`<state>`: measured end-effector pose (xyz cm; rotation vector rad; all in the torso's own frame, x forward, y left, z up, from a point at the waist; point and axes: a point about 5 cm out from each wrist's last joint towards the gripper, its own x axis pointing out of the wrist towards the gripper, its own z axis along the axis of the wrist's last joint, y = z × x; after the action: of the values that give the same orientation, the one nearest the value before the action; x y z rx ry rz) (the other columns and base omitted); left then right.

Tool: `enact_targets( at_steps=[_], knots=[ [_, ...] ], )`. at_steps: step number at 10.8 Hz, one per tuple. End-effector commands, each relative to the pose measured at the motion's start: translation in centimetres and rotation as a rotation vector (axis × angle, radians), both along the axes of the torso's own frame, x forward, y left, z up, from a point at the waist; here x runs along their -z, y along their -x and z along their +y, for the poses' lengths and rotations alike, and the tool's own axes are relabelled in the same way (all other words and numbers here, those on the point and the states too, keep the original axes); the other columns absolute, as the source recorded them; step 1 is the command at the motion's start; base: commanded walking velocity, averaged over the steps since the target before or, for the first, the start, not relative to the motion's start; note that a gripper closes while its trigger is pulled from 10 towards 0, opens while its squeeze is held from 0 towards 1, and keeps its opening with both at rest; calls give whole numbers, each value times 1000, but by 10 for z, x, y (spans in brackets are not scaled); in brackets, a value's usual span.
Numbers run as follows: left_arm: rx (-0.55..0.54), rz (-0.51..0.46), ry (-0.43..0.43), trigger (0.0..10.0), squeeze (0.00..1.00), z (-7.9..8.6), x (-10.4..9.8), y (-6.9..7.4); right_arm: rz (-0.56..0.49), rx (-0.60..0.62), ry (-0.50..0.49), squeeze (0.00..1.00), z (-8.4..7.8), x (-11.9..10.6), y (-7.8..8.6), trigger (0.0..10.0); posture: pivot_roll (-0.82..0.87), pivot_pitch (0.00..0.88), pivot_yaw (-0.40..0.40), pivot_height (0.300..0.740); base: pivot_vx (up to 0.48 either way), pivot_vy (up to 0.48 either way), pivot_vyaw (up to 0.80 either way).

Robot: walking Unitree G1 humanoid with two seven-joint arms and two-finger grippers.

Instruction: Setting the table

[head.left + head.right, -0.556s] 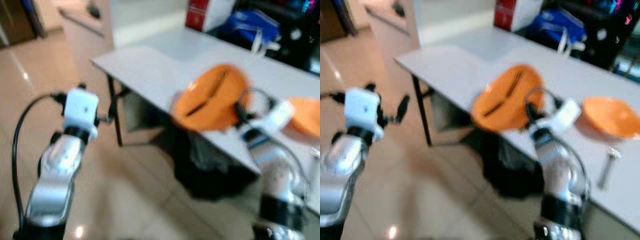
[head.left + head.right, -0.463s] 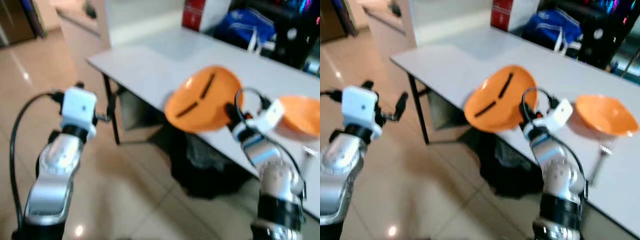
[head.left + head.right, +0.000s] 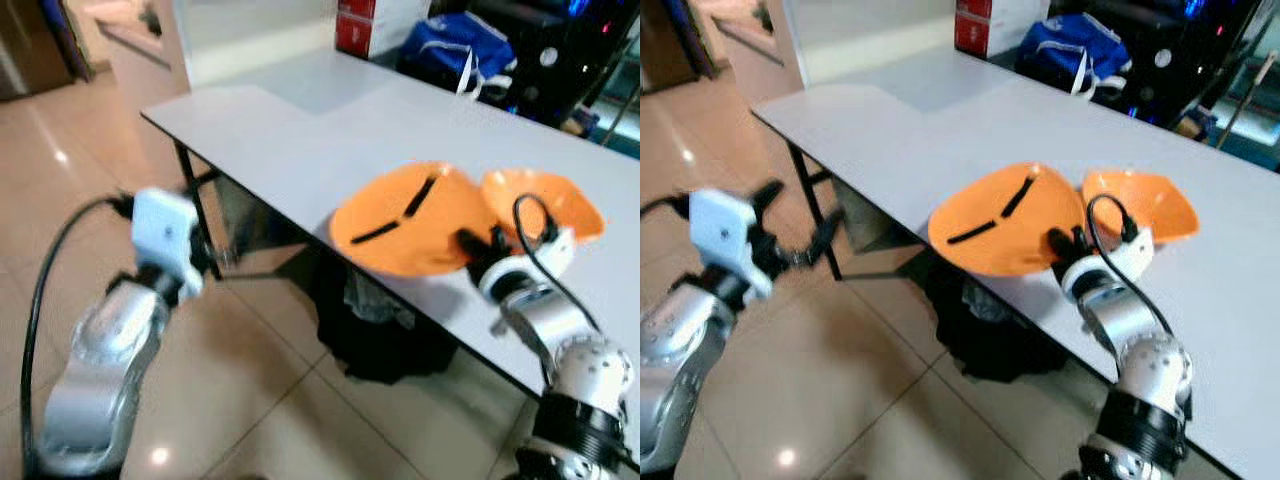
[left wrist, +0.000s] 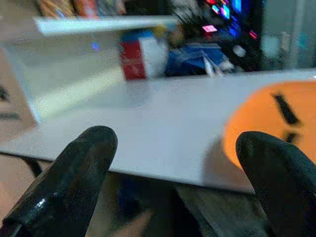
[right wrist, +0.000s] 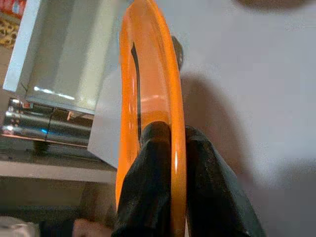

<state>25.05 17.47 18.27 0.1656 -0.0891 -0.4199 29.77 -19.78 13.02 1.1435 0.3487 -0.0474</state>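
My right gripper is shut on the rim of an orange plate. The plate has two black marks on its face. It is held tilted, low over the white table near the front edge. In the right wrist view both black fingers pinch the plate's edge. An orange bowl stands on the table just behind the plate, close to my right wrist. My left gripper is open and holds nothing. It hangs over the floor, left of the table's corner, with fingers spread wide.
A black bag sits under the table by its black leg. A red and white box and a blue bag stand at the table's far side. Tiled floor lies to the left.
The view has shifted. My right gripper has brought the plate down and flatter, nearer the tabletop and the orange bowl. The left arm stays out over the floor.
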Motion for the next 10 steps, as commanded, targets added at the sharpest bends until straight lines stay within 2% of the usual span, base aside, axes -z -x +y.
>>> enact_targets(
  at_steps=[1, 2, 7, 8, 10],
  knots=[
    [75, 56, -2, 10000, 0, -5, 3, 5, -35, -3, -41, 0, 1, -12, -5, 10000, 95, 0, -10, 740, 0, 0, 0],
    [136, 117, -8, 10000, 0, -8, 10, 11, -6, 4, -61, 0, 1, -8, -5, 10000, 95, 0, -10, 740, 0, 0, 0],
    [142, 159, -15, 10000, 0, -6, 15, 12, 170, 123, -110, 0, -14, 18, -6, 10000, 96, 0, -9, 740, 0, 0, 0],
    [181, 175, -4, 10000, 0, -9, 17, 16, 180, 165, -99, 0, -19, 20, -6, 10000, 94, 1, -6, 740, 0, 0, 0],
    [199, 170, -8, 10000, 0, -11, 16, 17, 167, 214, -162, 0, -28, 18, -6, 10000, 92, 2, -3, 740, 0, 0, 0]
  ],
)
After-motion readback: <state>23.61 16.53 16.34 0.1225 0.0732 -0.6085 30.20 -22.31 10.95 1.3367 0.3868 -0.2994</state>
